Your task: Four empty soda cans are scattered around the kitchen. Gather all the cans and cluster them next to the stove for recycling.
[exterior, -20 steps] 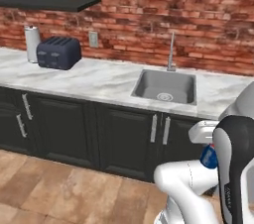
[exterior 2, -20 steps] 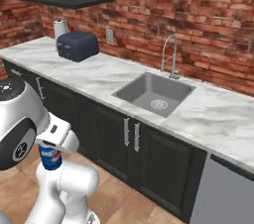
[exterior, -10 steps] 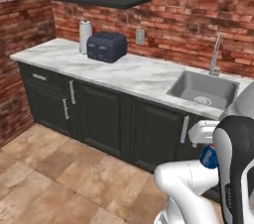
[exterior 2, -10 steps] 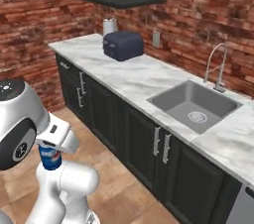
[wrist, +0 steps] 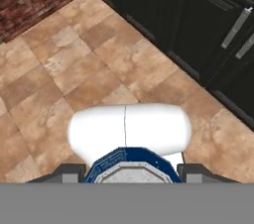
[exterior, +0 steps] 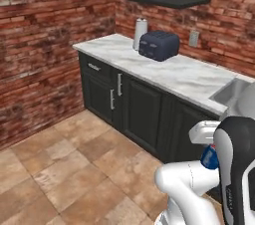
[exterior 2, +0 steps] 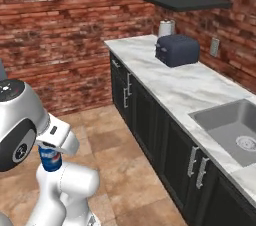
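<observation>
Gripper (wrist: 130,168) clamped on blue soda can (exterior 2: 50,159), tucked low beside robot body, well apart from toaster (exterior 2: 177,50); judgement: keep can upright and grip firm while base drives toward stove.

Kitchen, marble counter (exterior 2: 185,87), sink (exterior 2: 231,131), toaster (exterior 2: 177,50), brick wall (exterior: 45,45)
</observation>
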Controlling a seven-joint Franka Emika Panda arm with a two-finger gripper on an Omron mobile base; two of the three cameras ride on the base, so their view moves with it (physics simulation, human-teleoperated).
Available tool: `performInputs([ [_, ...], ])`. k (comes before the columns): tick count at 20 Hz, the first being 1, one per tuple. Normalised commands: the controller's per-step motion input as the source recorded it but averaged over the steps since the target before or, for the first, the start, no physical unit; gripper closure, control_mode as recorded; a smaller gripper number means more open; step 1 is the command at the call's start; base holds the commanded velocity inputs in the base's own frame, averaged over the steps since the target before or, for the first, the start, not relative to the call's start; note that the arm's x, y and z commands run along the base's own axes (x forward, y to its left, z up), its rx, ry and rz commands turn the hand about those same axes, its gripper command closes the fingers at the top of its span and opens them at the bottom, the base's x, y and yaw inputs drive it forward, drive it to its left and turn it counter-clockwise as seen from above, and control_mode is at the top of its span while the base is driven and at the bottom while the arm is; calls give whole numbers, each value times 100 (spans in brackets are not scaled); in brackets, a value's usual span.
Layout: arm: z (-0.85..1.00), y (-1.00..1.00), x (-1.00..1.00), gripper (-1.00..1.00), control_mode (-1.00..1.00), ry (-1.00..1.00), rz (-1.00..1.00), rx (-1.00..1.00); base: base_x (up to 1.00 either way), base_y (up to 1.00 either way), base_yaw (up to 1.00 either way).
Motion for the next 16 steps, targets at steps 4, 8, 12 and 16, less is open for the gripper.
performInputs([
  [4,0,0,0,100,100,0,0,0,-8,10,52],
  [8,0,0,0,100,100,0,0,0,-11,6,52],
  [12,0,0,0,100,100,0,0,0,-15,2,52],
  [16,0,0,0,100,100,0,0,0,-16,1,52],
])
